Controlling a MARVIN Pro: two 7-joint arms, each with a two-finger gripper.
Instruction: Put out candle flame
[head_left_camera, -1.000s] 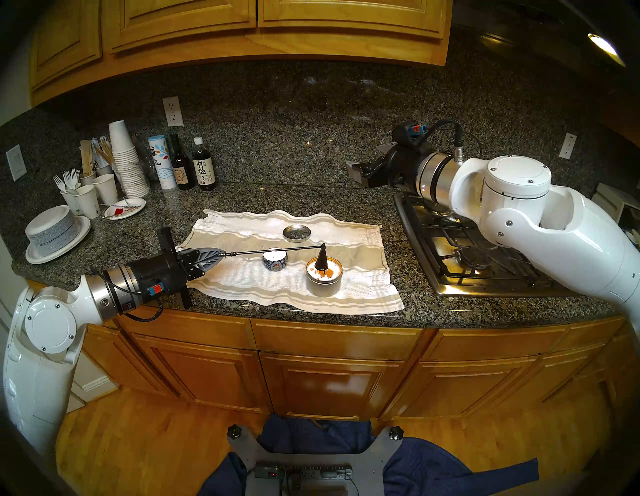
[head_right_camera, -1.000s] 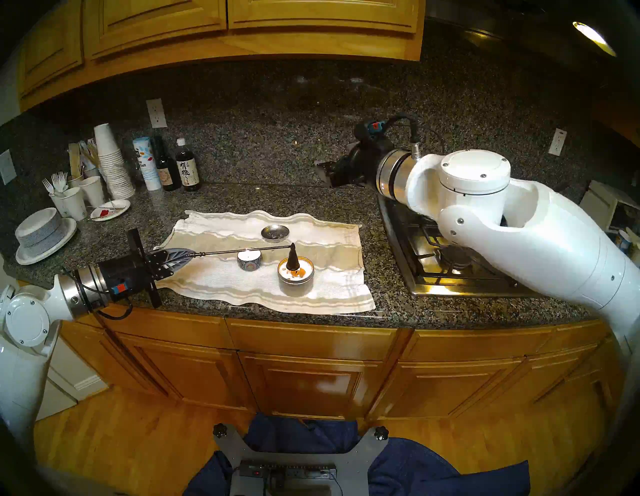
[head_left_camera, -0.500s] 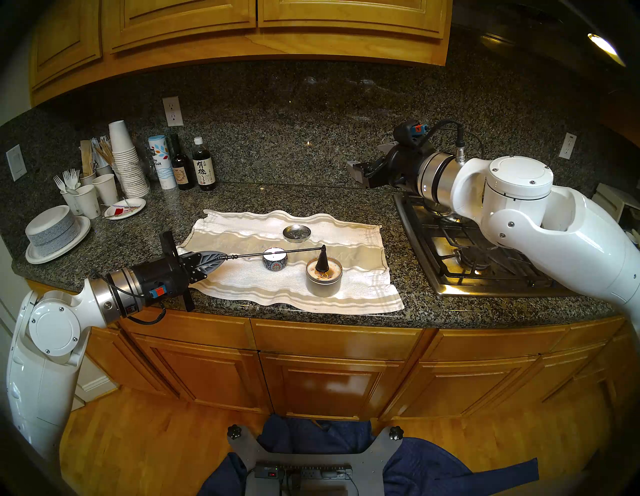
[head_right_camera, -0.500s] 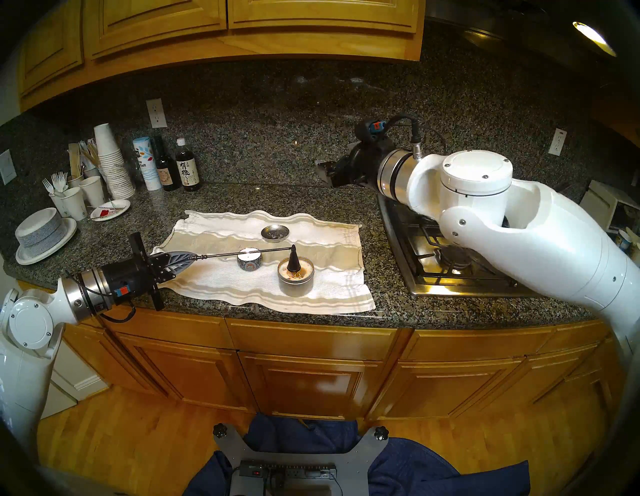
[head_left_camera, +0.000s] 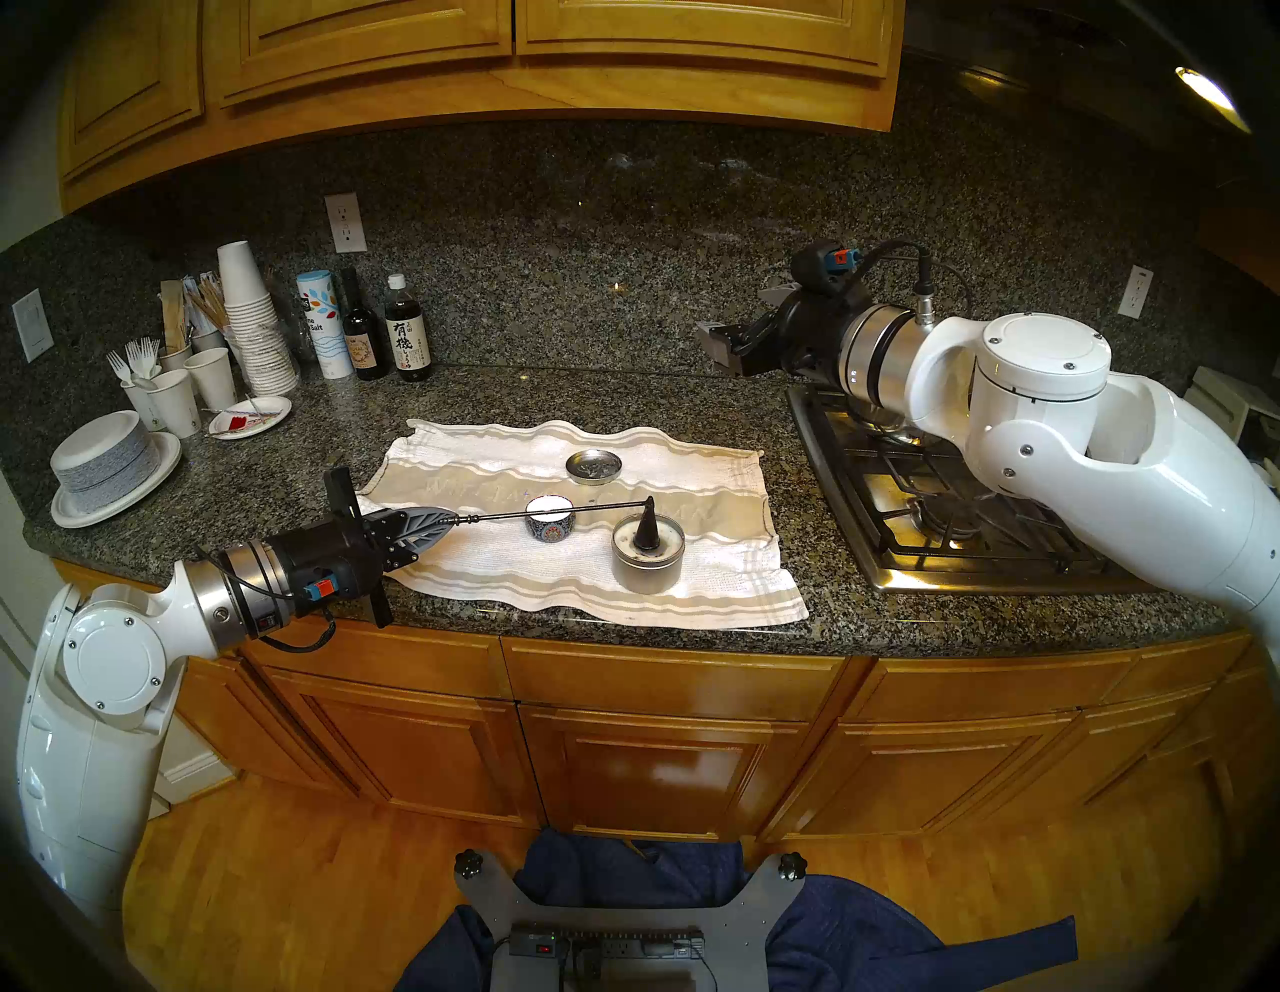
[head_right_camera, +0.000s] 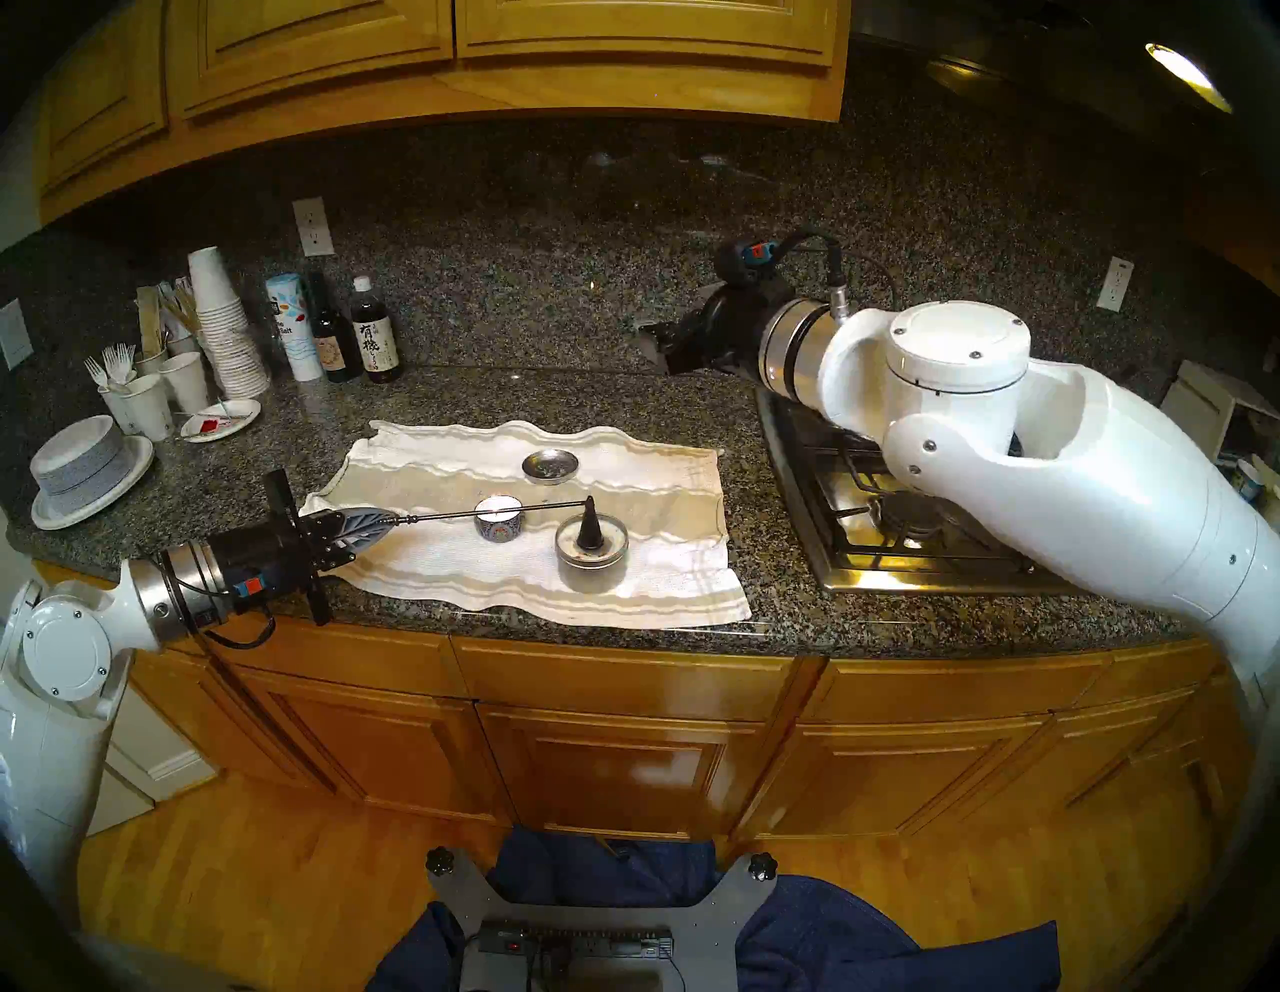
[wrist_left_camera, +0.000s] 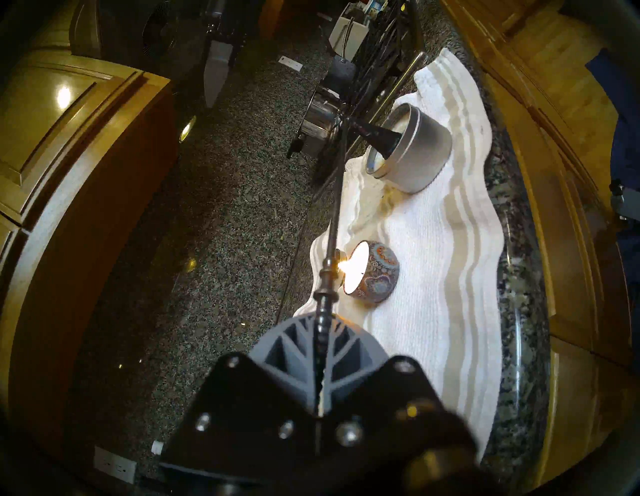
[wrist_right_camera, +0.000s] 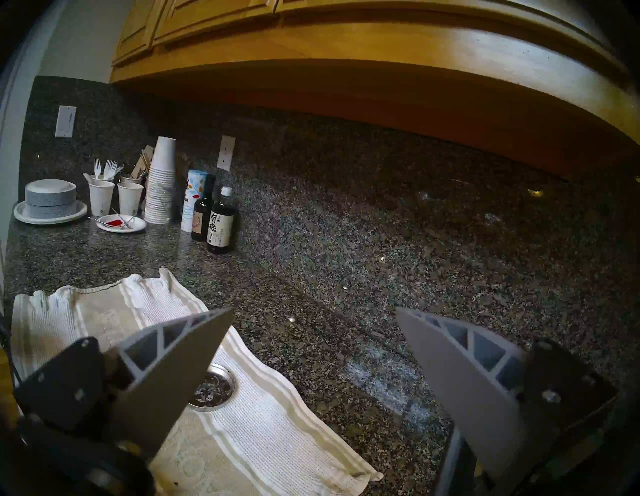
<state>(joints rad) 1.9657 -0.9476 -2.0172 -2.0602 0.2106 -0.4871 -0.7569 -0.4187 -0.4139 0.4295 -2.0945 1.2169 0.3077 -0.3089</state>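
A silver tin candle (head_left_camera: 647, 564) (head_right_camera: 592, 554) (wrist_left_camera: 415, 152) stands on a white towel (head_left_camera: 692, 478). The black cone of a candle snuffer (head_left_camera: 647, 532) (head_right_camera: 589, 532) (wrist_left_camera: 379, 136) sits down inside the tin, and no flame or glow shows there. My left gripper (head_left_camera: 443, 519) (head_right_camera: 388, 518) (wrist_left_camera: 322, 322) is shut on the snuffer's handle, with the thin rod (head_left_camera: 554, 511) passing over a small patterned candle (head_left_camera: 549, 525) (head_right_camera: 497, 526) (wrist_left_camera: 375, 273). That small candle's flame (wrist_left_camera: 343, 266) burns just beside the rod. My right gripper (head_left_camera: 713, 346) (wrist_right_camera: 313, 311) hangs open and empty above the counter's back.
A small metal dish (head_left_camera: 593, 465) (wrist_right_camera: 211, 388) lies on the towel behind the candles. A gas stove (head_left_camera: 935, 512) is to the right under my right arm. Bottles (head_left_camera: 409, 332), stacked paper cups (head_left_camera: 253, 319) and plates (head_left_camera: 111, 464) crowd the back left.
The snuffer cone came down into the tin candle, and the orange glow in the tin went out. My left arm dipped slightly. The right arm hardly moved.
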